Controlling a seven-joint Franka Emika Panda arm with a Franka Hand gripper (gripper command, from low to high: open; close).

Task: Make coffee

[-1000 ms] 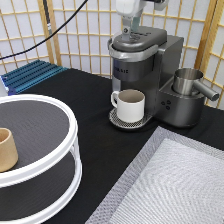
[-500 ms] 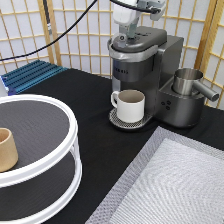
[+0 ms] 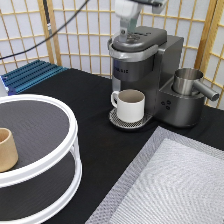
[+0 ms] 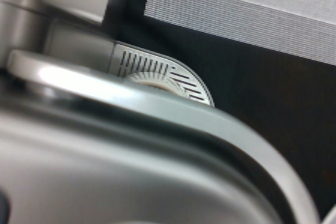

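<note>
My gripper (image 3: pixel 131 22) hangs at the exterior view's top, directly over the closed lid of the grey coffee machine (image 3: pixel 145 65); whether my fingers are open or closed I cannot tell. The coffee pod shows in neither view. A cream-white mug (image 3: pixel 129 104) stands on the machine's drip tray (image 4: pixel 161 75), with a steel pitcher (image 3: pixel 189 81) to the exterior view's right. A tan cup (image 3: pixel 6 149) sits on the white two-tier turntable (image 3: pixel 60 165) at left; a grey mesh mat (image 3: pixel 175 185) covers the bottom right.
</note>
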